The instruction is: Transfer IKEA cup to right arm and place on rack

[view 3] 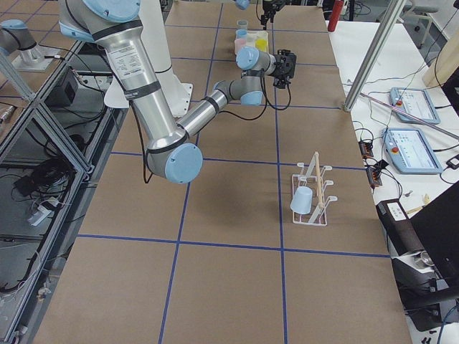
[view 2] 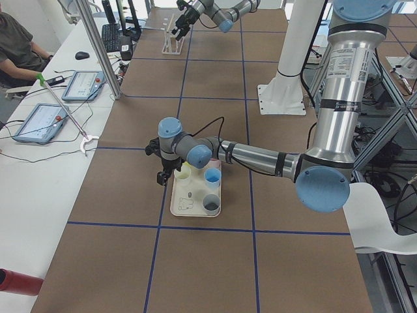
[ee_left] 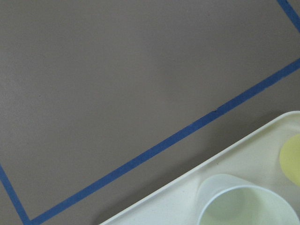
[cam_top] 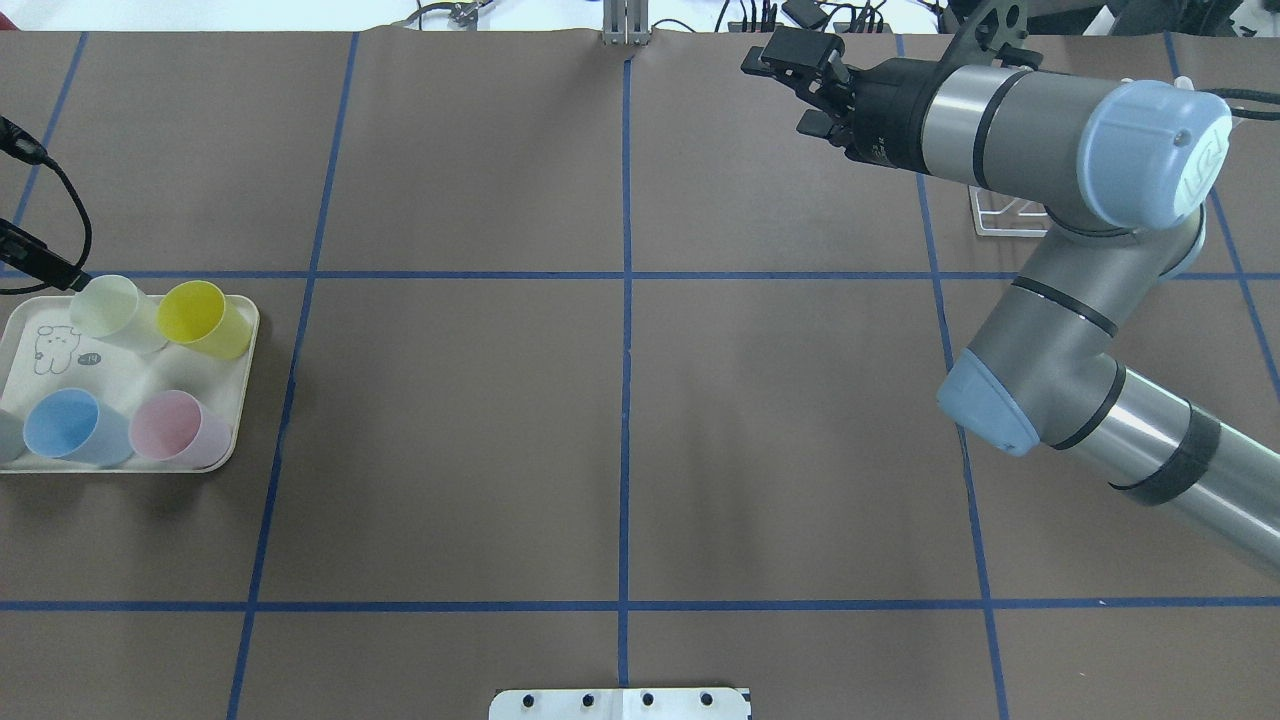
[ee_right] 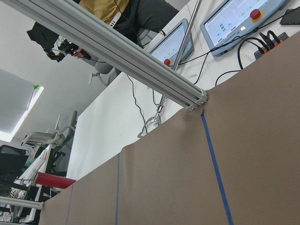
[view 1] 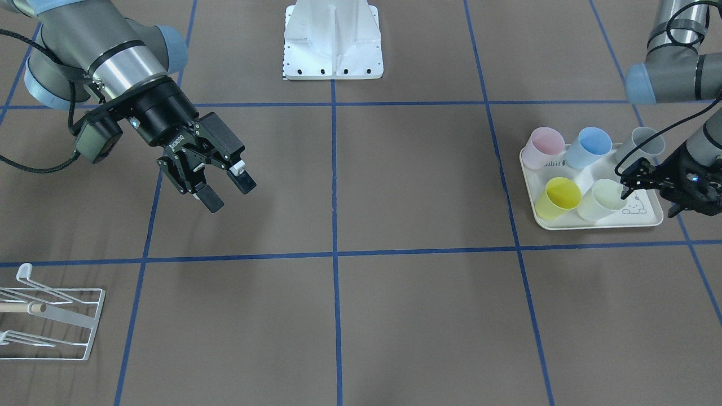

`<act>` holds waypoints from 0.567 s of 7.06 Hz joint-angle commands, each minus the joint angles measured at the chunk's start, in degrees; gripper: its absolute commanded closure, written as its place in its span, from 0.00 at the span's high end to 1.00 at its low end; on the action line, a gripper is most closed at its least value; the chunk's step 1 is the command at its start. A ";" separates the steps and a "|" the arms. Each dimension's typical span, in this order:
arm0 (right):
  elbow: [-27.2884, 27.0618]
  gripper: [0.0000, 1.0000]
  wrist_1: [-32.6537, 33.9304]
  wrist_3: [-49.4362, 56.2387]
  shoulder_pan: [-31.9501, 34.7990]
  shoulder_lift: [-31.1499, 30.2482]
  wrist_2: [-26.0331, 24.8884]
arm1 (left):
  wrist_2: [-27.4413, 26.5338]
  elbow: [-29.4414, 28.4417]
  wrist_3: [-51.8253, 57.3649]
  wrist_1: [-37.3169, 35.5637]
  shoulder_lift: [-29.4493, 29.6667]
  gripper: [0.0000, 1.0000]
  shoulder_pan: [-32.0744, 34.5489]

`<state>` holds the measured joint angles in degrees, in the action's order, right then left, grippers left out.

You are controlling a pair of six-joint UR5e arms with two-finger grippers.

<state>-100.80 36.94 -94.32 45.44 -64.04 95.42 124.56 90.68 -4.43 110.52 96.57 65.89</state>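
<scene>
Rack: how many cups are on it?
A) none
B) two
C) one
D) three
C: the exterior right view shows a single pale blue cup hanging on the rack, with no other cup on it.

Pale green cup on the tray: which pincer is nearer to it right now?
Left. The left pincer is right beside the pale green cup, one fingertip by its rim. The right pincer hangs open far across the table.
</scene>
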 commanded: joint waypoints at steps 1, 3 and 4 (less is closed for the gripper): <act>0.08 0.99 -0.03 0.01 0.08 -0.21 0.03 | 0.07 -1.03 -0.14 0.13 0.02 1.00 -0.24; -0.01 0.99 -0.12 0.10 0.08 -0.39 0.03 | 0.07 -1.03 -0.14 0.04 0.02 1.00 -0.42; 0.08 0.99 -0.03 0.10 0.17 -0.47 0.03 | 0.15 -1.12 -0.14 0.04 0.02 1.00 -0.42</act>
<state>-100.78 36.87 -94.23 45.55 -64.40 95.45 124.65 89.65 -4.57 110.59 96.59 65.53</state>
